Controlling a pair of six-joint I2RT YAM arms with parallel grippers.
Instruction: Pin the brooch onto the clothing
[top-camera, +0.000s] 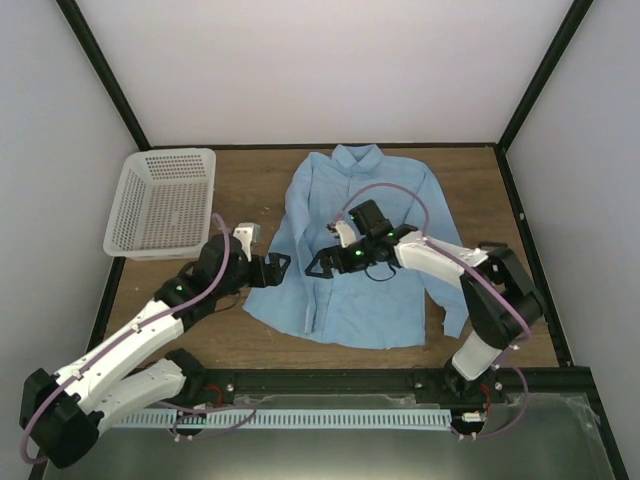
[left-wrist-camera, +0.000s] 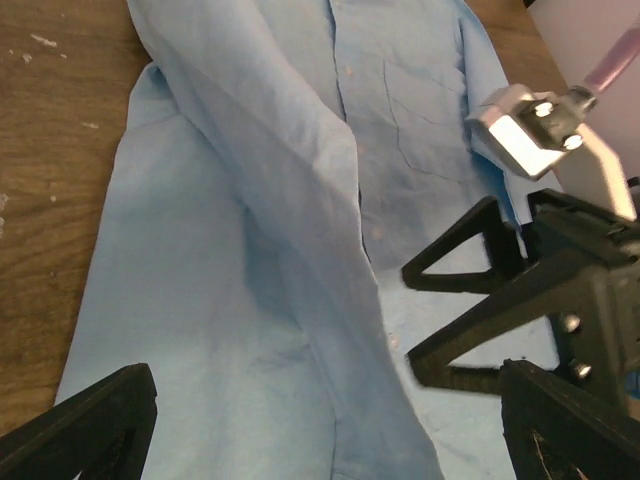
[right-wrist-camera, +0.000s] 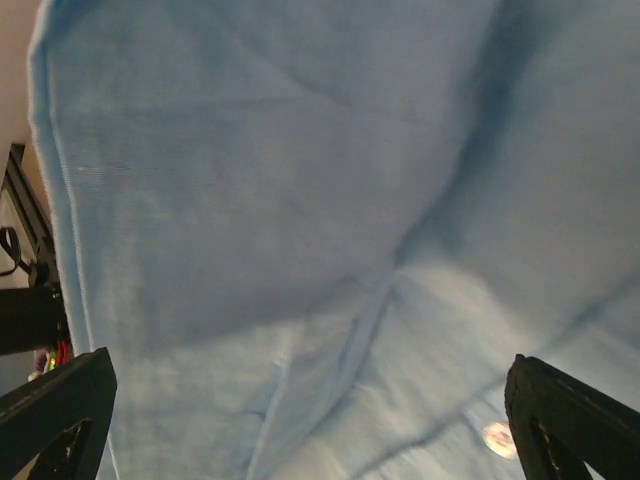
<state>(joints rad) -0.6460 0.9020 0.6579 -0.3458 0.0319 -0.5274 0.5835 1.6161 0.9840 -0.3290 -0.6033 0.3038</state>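
**Brooch:** not showing for certain in any view. A small pale round spot (right-wrist-camera: 497, 437) is lying on the fabric just beside one right fingertip. It is too blurred to tell whether it is the brooch or a shirt button. No orange-red disc is showing on the shirt from above.

**Shirt** (top-camera: 370, 200): lying spread on the table (top-camera: 260, 170), front up, collar at the far end, right sleeve folded in along its side. The left sleeve is lying down over the front in a long ridge.

**Right gripper** (top-camera: 322, 262): hanging low over the middle of the shirt's front, fingers standing wide apart, with only cloth showing between them.

**Left gripper** (top-camera: 283, 265): sitting at the shirt's left edge, pointing at the right gripper and near it. Its fingers are also standing wide apart and holding nothing.

**Basket** (top-camera: 165, 200): white mesh, sitting well apart from the shirt, beyond its left sleeve.

**Progress:** the shirt is laid out and both grippers are empty over it. If the spot is the brooch, it is resting on the cloth and the pinning may be nearly or fully done. If it is a button, the brooch is yet to be found and fetched.
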